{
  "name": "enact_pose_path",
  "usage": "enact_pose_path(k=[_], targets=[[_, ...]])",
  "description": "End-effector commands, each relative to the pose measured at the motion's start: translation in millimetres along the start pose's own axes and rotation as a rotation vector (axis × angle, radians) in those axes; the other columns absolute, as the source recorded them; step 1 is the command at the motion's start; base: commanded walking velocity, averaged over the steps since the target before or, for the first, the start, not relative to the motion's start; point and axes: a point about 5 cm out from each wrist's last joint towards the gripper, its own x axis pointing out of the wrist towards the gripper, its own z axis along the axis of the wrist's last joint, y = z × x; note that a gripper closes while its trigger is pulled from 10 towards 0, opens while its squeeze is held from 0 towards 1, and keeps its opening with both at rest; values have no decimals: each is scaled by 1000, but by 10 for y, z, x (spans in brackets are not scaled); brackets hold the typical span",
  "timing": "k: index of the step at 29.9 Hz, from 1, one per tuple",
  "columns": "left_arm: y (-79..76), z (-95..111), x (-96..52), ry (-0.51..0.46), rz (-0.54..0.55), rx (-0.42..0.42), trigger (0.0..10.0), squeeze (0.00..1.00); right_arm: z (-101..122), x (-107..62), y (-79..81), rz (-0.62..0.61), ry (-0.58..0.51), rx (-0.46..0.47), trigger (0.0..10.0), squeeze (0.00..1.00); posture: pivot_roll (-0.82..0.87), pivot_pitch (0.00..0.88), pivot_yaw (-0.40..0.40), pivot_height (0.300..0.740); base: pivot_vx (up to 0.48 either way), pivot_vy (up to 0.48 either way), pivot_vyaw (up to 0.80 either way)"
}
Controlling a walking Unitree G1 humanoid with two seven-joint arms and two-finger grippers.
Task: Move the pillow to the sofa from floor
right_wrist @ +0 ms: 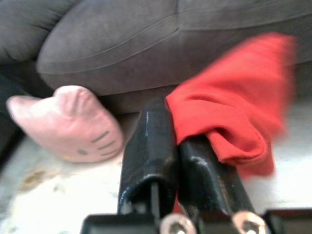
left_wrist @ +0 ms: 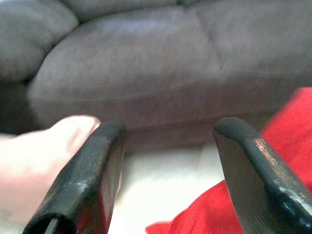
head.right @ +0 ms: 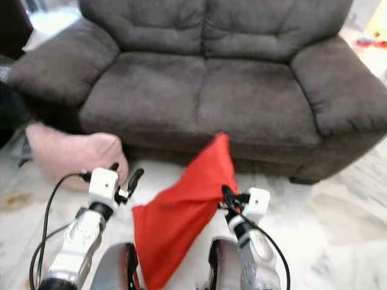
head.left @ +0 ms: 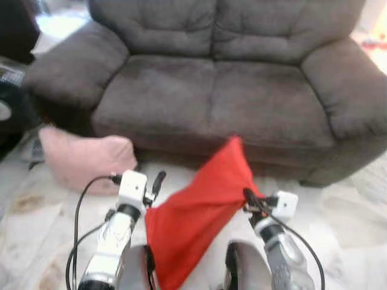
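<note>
A red pillow (head.left: 193,214) hangs above the floor in front of the dark grey sofa (head.left: 211,90), its top corner near the seat's front edge. My right gripper (head.left: 249,198) is shut on the red pillow's right side; in the right wrist view the fingers (right_wrist: 151,146) pinch the red fabric (right_wrist: 234,112). My left gripper (head.left: 154,187) stands open just left of the red pillow, with nothing between its fingers (left_wrist: 92,170). A pink cat-face pillow (head.left: 84,158) lies on the floor by the sofa's left arm.
The floor (head.left: 338,223) is pale marble. Dark furniture (head.left: 12,90) stands at the far left beside the sofa's arm. The sofa's two seat cushions (head.right: 199,96) are bare.
</note>
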Motion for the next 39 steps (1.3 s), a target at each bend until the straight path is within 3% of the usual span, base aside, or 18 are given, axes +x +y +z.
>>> enact_pose_path(k=[1,39], targets=[[-6,58,23,-28,-3,0,10000,0,127,32,9,9,-62,-39,10000,0,113,75,-6,571,0,0,0],[-3,81,67,-38,-5,5,10000,0,235,62,97,1,-109,-85,10000,0,105,52,4,571,0,0,0]])
